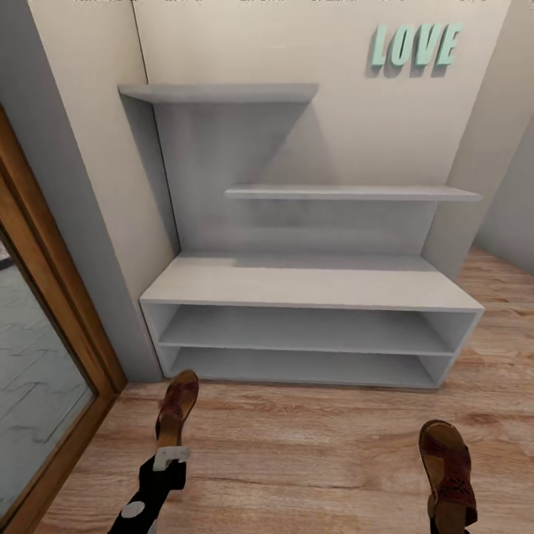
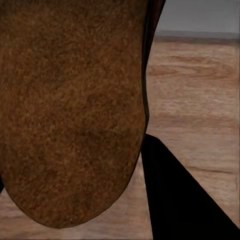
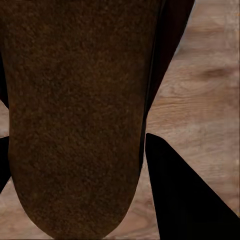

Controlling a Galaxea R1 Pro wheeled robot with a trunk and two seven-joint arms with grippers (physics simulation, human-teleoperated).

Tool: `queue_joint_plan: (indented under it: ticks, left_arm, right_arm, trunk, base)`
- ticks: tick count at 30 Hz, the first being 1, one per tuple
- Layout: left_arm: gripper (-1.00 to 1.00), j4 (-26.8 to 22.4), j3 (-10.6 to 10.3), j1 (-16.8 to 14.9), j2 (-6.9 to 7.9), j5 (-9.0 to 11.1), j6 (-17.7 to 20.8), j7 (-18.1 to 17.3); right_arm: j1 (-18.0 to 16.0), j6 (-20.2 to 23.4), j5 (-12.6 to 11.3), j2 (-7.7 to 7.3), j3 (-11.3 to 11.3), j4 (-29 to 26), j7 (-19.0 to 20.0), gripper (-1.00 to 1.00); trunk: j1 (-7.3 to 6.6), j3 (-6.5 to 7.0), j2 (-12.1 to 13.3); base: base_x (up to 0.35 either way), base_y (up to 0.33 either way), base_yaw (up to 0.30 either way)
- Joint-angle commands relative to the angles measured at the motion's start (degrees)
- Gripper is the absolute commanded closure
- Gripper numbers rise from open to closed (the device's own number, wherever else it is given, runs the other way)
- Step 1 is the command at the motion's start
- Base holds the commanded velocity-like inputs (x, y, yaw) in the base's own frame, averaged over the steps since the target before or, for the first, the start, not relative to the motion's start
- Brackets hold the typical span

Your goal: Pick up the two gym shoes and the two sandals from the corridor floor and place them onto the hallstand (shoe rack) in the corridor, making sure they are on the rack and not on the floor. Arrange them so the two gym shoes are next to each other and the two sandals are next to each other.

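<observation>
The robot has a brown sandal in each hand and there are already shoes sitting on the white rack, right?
Not quite. The head view shows the hallstand with nothing on it yet. The rest is right: the left sandal and the right sandal are each held.

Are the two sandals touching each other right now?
Apart. The head view shows the left sandal near the left gripper and the right sandal far across, with bare corridor floor between them.

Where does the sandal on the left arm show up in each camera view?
Head view: left sandal low left, before the shoe rack.
Left wrist view: its brown underside looms close, beside a dark finger.
Right wrist view: another sandal, not this one.
Shared landmark: wood-plank floor.
</observation>
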Motion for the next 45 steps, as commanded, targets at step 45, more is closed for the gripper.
queue_joint_plan:
  ticks: [45]
  left_arm:
    - [1.0, -1.9, -0.3, -19.6, -2.34, -0.6, 23.4, 0.1]
  right_arm:
    - [-0.1, 12.4, 0.9, 0.05, -14.7, -7.2, 0.3, 1.0]
  trunk:
    - [1.97, -2.31, -3.6]
  base:
    - [0.0, 0.0, 0.0]
